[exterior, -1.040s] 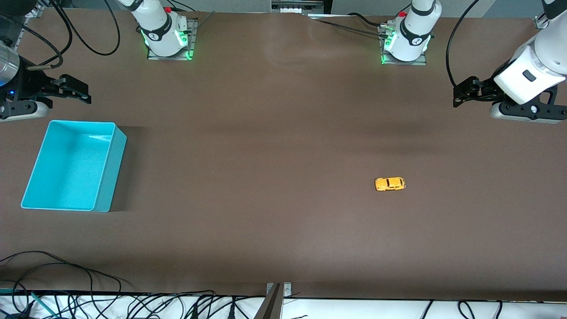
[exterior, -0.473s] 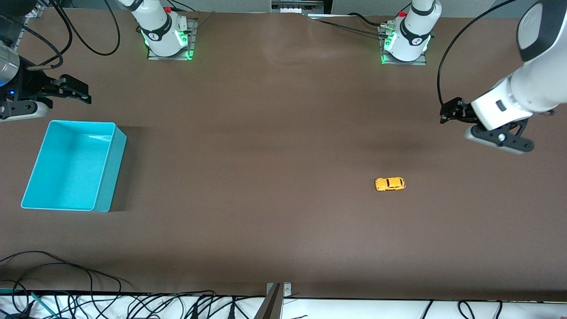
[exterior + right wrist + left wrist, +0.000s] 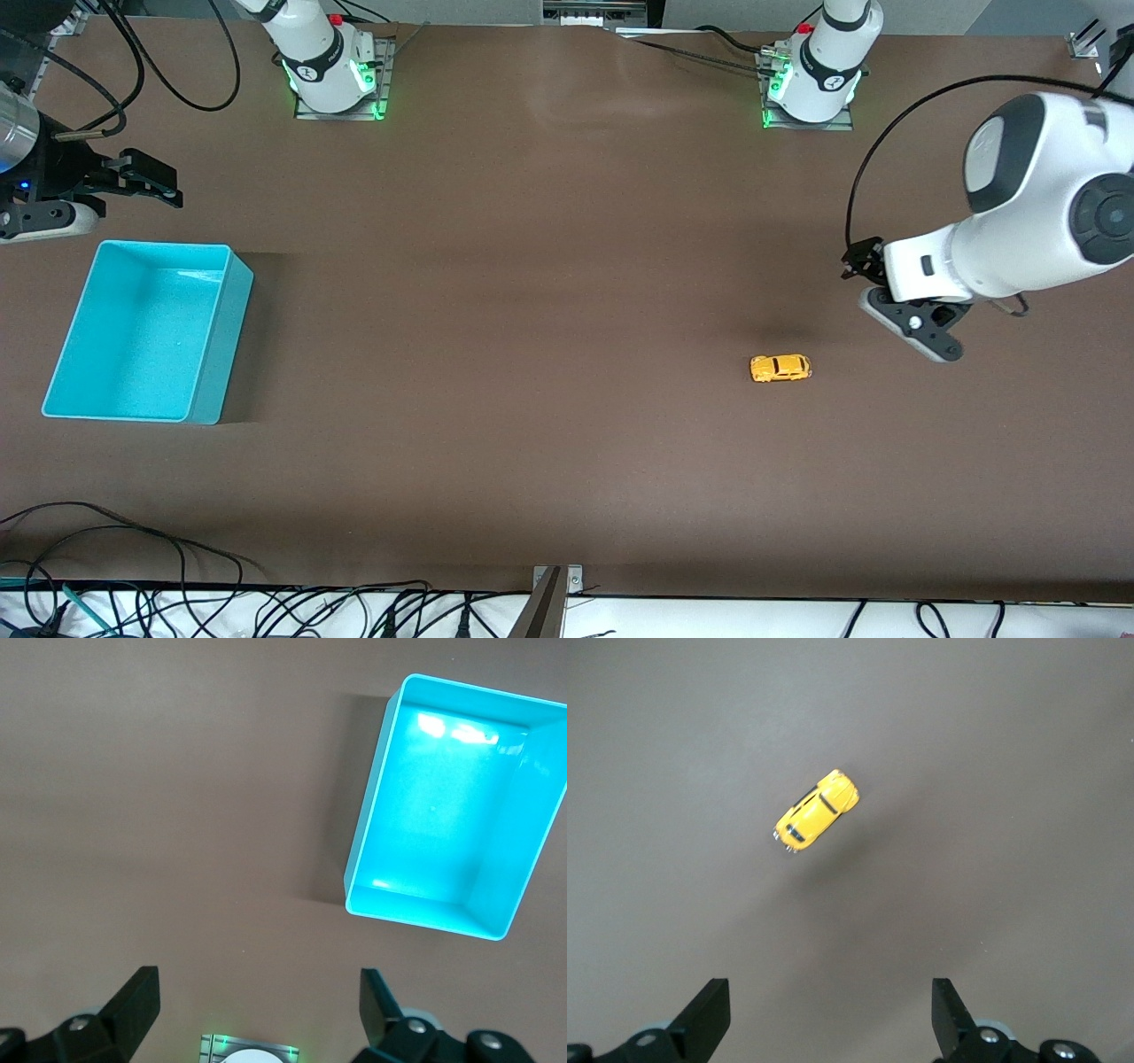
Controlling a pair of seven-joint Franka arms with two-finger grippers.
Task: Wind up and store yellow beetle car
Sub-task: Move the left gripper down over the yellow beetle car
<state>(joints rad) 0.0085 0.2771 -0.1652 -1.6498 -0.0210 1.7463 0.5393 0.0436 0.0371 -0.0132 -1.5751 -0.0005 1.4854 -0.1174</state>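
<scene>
resting on its wheels on the brown counter [image 3: 549,354], the yellow beetle car [image 3: 780,368] lies toward the left arm's end, well apart from the turquoise bin [image 3: 217,354]. the left pincer [image 3: 830,1019] hangs over bare counter near the car, fingers spread apart. the right pincer [image 3: 259,1014] waits beside the bin, fingers likewise apart.

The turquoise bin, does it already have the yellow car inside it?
No, the turquoise bin holds nothing in the front view, and the yellow beetle car sits on the bare table toward the left arm's end.
</scene>
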